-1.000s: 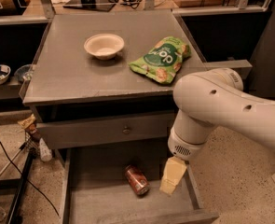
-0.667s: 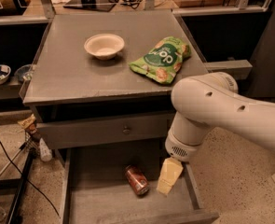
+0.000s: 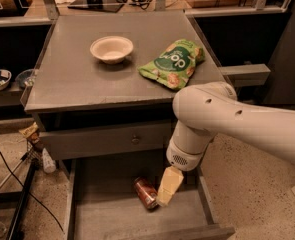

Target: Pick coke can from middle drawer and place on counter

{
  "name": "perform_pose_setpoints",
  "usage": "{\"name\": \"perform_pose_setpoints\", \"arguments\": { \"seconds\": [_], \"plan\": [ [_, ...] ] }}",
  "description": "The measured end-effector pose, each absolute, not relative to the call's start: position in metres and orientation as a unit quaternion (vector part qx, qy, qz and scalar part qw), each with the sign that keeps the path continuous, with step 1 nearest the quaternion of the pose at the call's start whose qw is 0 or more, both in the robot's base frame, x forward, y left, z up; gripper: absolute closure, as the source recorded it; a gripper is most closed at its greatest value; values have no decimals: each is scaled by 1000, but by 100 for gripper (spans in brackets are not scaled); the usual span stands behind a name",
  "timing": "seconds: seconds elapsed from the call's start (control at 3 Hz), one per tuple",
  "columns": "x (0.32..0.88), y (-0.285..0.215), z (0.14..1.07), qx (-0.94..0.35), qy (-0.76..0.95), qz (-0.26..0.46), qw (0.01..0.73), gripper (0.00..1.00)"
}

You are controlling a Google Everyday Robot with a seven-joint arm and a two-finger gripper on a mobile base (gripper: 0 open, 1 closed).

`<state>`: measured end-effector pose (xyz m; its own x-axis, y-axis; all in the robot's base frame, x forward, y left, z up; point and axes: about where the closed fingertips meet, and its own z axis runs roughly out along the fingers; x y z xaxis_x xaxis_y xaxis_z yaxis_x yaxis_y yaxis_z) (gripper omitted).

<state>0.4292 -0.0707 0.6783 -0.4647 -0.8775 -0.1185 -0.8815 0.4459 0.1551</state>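
Coke can [image 3: 146, 193], small, red, aluminium, lies on its side on the bare floor of the wide, shallow grey middle drawer [image 3: 104, 211], which stands pulled open at the bottom of the cabinet. The robot's cream-coloured tool [image 3: 165, 196] is down inside that drawer, angled steeply, its tip just beside the can's right flank, close enough that it may be touching. From this angle I cannot tell how far the tool is open, but it has no hold on the can.

By my reading, this is the reach-and-grasp step: the can is not lifted, and nothing of the placing has begun. The next move calls for the tool to straddle the lying can across its narrow body and close firmly, since a round can on a flat floor may roll away at a nudge.

Up top, the large flat matte grey surface [image 3: 82, 81] waits, carrying a white paper bowl [image 3: 111, 49] and a green snack bag [image 3: 172, 63]. Its front left area looks the likeliest spot for the can.
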Motion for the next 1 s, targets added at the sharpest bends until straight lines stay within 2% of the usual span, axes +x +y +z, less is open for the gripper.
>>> {"name": "perform_pose_setpoints", "arguments": {
  "seconds": [1.0],
  "plan": [
    [425, -73, 626, -481, 869, 114, 7, 0]
  ]
}}
